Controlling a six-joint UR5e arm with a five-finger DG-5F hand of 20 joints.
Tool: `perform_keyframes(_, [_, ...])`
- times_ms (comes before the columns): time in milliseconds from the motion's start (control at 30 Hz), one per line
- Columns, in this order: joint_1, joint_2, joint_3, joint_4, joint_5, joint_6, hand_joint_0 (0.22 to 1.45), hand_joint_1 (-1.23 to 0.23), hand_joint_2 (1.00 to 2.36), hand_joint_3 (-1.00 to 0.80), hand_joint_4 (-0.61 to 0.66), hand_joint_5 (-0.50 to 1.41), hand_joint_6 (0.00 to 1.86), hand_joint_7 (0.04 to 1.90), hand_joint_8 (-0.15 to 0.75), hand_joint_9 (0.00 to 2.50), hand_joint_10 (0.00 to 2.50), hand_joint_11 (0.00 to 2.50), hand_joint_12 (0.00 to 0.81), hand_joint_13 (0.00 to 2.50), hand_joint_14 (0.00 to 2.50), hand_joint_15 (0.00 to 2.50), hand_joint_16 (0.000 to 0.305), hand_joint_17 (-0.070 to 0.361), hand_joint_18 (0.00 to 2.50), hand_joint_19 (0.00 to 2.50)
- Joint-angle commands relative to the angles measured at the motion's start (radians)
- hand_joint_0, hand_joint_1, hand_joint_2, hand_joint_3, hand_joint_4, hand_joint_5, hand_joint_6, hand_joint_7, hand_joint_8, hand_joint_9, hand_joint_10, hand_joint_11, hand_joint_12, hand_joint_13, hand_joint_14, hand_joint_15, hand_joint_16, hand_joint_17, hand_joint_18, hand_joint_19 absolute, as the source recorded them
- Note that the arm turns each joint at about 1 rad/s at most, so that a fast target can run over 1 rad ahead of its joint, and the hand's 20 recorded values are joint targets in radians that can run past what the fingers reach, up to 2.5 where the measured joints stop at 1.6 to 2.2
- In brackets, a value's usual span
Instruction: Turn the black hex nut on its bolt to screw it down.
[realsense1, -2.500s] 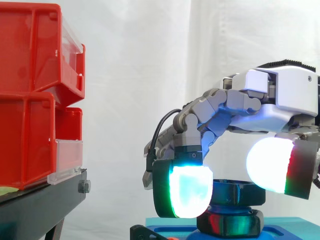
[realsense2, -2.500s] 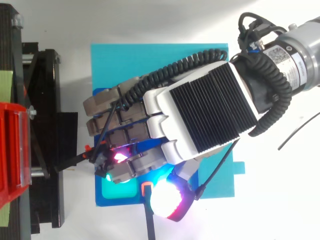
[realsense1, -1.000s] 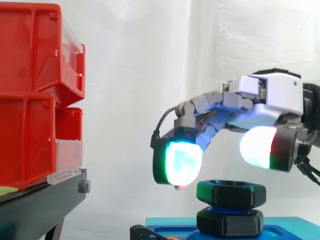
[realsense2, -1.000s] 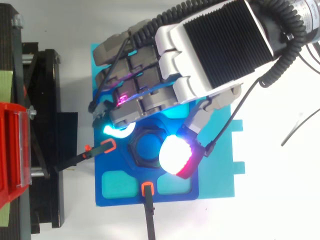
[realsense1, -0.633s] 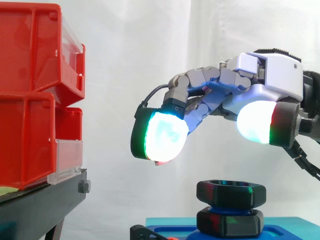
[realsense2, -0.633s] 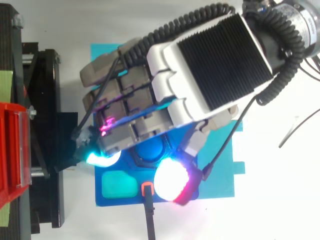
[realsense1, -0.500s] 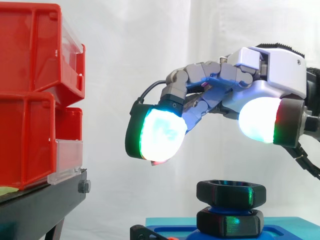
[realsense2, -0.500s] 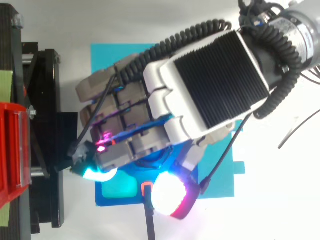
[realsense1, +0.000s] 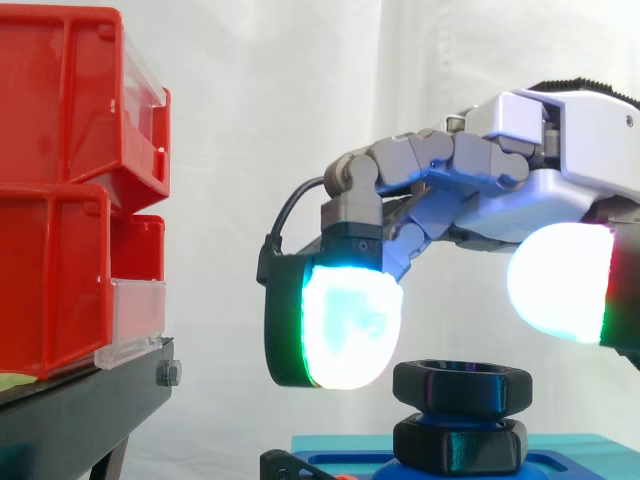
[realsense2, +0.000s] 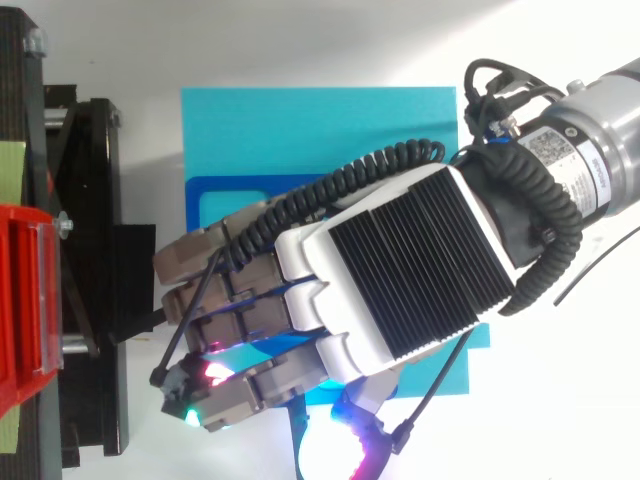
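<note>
Black hex nut level; axis upright.

The robot hand has a smooth white shell with a black ribbed panel across its back, at the centre of the top view, and grey fingers built of blocky links. Its fingertips are thick rounded pads in black housings, glowing white and cyan with green and red edges. The arm, upper right, is a grey cylinder bearing a white label.
</note>
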Motion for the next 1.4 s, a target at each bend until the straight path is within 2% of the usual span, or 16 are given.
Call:
perform_keyframes(0, [0.003, 0.000, -0.001, -0.020, 0.003, -0.001, 0.46, -0.33, 1.00, -0.50, 0.08, -0.11, 0.56, 1.19, 0.191, 0.79, 0.01, 0.31, 0.258, 0.67, 0.01, 0.32, 0.031, 0.070, 0.42, 0.32])
perform_keyframes(133, [0.003, 0.000, -0.001, -0.017, 0.003, 0.005, 0.46, -0.33, 1.00, -0.50, 0.07, -0.12, 0.64, 1.06, 0.190, 0.80, 0.01, 0.32, 0.257, 0.67, 0.01, 0.33, 0.031, 0.069, 0.41, 0.32])
perform_keyframes(400, [-0.010, 0.000, 0.000, -0.013, 0.001, 0.041, 0.46, -0.34, 1.00, -0.50, 0.08, -0.13, 0.66, 1.03, 0.191, 0.81, 0.01, 0.34, 0.255, 0.67, 0.01, 0.33, 0.030, 0.068, 0.42, 0.32])
perform_keyframes(633, [-0.019, -0.002, 0.000, 0.036, -0.002, 0.059, 0.46, -0.34, 1.00, -0.50, 0.08, -0.14, 0.69, 0.99, 0.191, 0.81, 0.01, 0.35, 0.254, 0.68, 0.01, 0.34, 0.030, 0.068, 0.42, 0.32])
perform_keyframes(1033, [-0.056, -0.002, 0.000, 0.036, -0.031, 0.064, 0.46, -0.35, 1.00, -0.50, 0.08, -0.14, 0.71, 0.96, 0.189, 0.82, 0.01, 0.35, 0.254, 0.69, 0.01, 0.34, 0.030, 0.069, 0.43, 0.32])
perform_keyframes(1367, [-0.091, -0.002, -0.001, 0.032, -0.074, 0.062, 0.47, -0.35, 1.00, -0.50, 0.08, -0.14, 0.71, 0.95, 0.188, 0.82, 0.01, 0.36, 0.252, 0.69, 0.01, 0.34, 0.030, 0.069, 0.43, 0.32])
